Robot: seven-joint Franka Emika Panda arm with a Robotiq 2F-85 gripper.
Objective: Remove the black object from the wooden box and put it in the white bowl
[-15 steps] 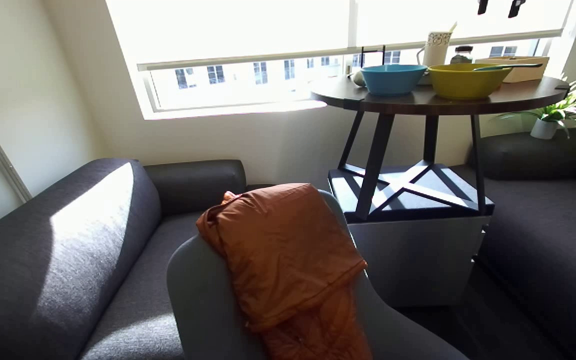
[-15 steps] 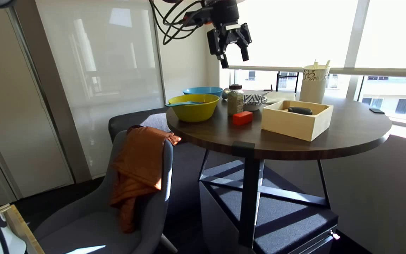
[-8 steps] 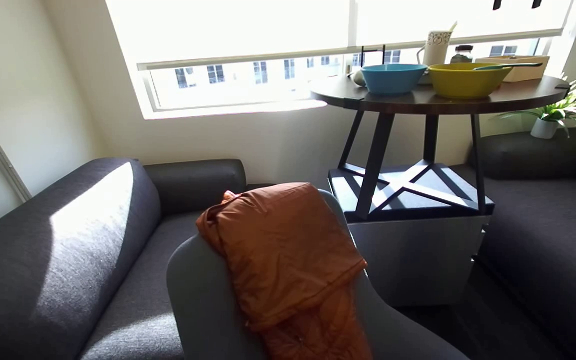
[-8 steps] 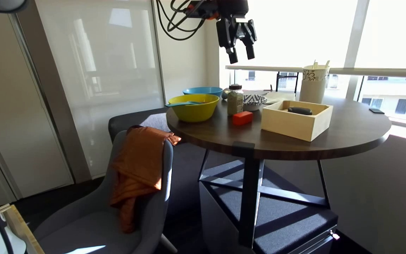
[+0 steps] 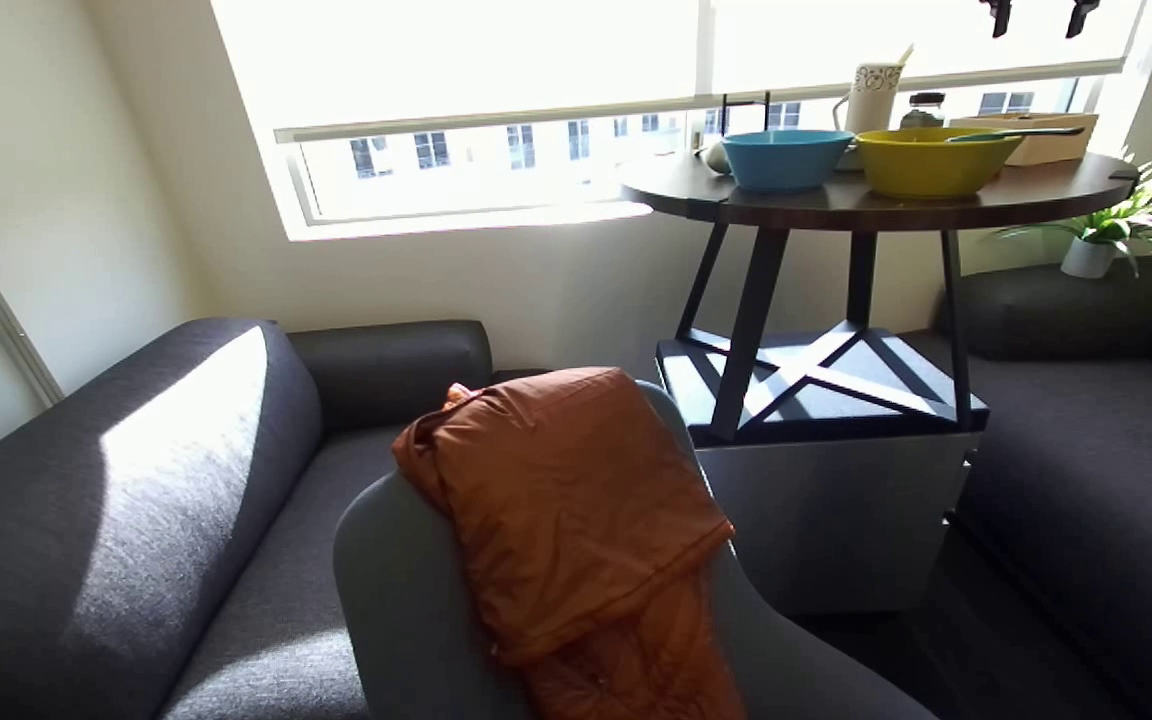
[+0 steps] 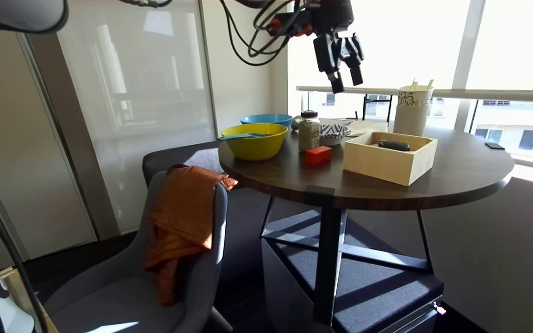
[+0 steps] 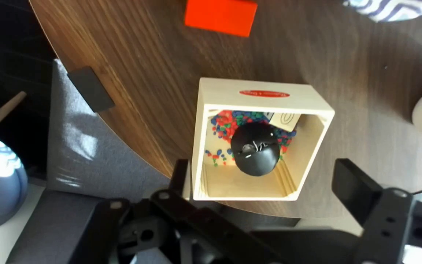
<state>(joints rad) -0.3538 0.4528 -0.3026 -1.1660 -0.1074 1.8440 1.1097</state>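
Observation:
The wooden box (image 6: 377, 159) is low and light tan, on the round dark table. It also shows in the wrist view (image 7: 218, 91) and partly behind the yellow bowl in an exterior view (image 5: 1061, 145). The black object (image 7: 256, 156) is rounded and lies inside the box on coloured bits; its top shows in an exterior view (image 6: 393, 145). The white bowl (image 6: 333, 135) has a dark zigzag pattern and sits behind the bottle; its edge shows in the wrist view (image 7: 394, 11). My gripper (image 6: 347, 82) is open and empty, pointing down, well above the table and box.
A red block (image 6: 318, 155) and a bottle (image 6: 309, 134) stand between the box and the yellow bowl (image 6: 255, 147). The blue bowl (image 6: 266, 119) is behind that. A tall white cup (image 6: 411, 113) stands behind the box. A chair with an orange jacket (image 6: 183, 212) is beside the table.
My gripper has moved to the right in both exterior views, toward the box side. It dropped slightly in the last half second. It stays open, and the objects have not moved.

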